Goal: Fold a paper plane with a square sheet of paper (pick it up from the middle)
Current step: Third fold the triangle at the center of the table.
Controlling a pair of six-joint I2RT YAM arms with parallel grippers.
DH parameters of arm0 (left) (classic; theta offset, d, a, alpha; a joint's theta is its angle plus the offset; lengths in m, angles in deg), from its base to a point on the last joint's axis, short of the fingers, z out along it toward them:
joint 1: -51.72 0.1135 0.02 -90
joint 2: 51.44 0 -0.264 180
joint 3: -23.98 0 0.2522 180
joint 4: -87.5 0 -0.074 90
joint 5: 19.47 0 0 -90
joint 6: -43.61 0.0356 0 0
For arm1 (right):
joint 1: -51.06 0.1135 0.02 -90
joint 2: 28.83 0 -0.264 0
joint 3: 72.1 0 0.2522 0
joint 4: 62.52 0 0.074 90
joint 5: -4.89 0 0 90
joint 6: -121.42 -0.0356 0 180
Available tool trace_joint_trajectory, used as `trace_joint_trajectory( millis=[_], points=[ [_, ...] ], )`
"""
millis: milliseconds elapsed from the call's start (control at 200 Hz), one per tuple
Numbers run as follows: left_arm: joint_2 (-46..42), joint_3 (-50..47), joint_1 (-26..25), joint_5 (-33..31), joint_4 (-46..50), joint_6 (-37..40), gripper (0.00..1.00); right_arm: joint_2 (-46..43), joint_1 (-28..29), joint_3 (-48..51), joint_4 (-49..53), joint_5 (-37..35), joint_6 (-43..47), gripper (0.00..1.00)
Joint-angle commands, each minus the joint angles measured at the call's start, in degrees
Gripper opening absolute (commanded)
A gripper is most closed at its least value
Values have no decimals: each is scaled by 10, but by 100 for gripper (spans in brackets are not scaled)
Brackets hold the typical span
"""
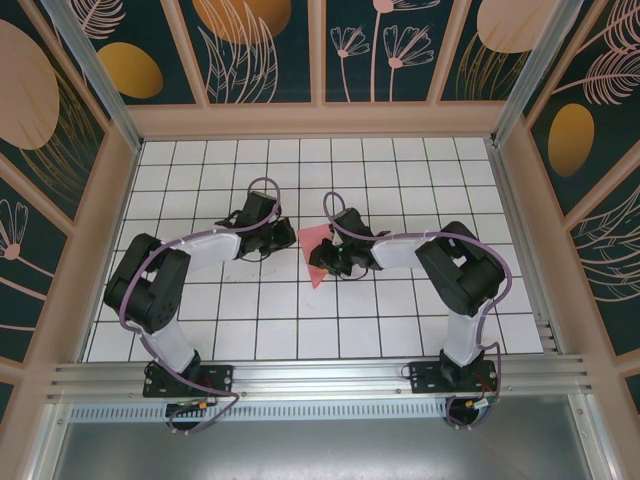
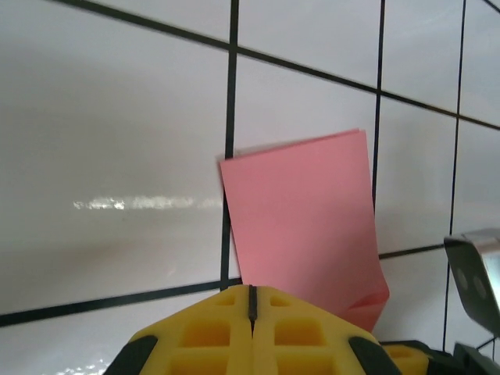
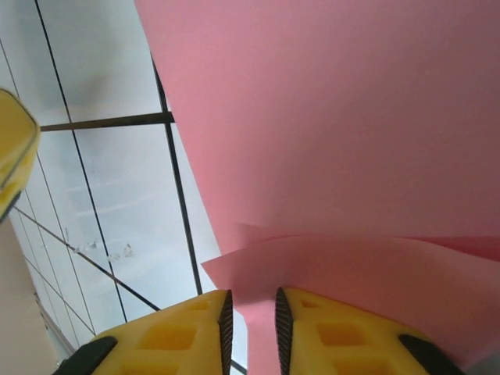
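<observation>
Pink-red square sheet of paper [image 1: 311,245] sits near the middle of the white gridded counter [image 1: 400,310], between the two pincers, and it is no longer flat: one layer is turned up over another. I judge the step in hand to be an early fold, with a flap being brought over before it is creased. The right pincer [image 3: 251,328] has its yellow fingers drawn almost together, with the edge of a lower flap of the paper [image 3: 336,117] running down into the slit between them, so it appears to be closing on that flap. The left pincer [image 2: 251,308] has its fingers pressed tight together just at the near edge of the paper [image 2: 305,226]; whether it nips that edge I cannot tell. Next, I judge, the flap must be carried across so its edges meet, then pressed flat with the other pincer steadying the sheet. The overhead view places the paper between the left pincer [image 1: 283,238] and right pincer [image 1: 326,260] but hides the layering. The left wrist view shows the curled corner, and the right wrist view shows the two layers overlapping.
</observation>
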Motion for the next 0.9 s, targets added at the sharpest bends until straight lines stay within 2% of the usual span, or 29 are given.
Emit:
trace_joint_trajectory(
  millis=[0, 140, 325, 620, 896],
  points=[
    [-21, -18, -2, 47, -34, -4, 5, 2, -3, 20, 30, -13, 7, 20],
    [-22, -32, -3, 77, -56, -12, 5, 3, -4, 23, 30, -13, 9, 15],
    [-21, -46, -14, 108, -83, -21, 3, 6, -5, 23, 36, -15, 14, 0],
    [36, -16, -49, 103, -74, -23, 0, 9, -6, 22, 39, -12, 18, 0],
    [65, -1, -56, 80, -41, -18, 0, 9, -8, 20, 38, -11, 16, 0]
  ],
)
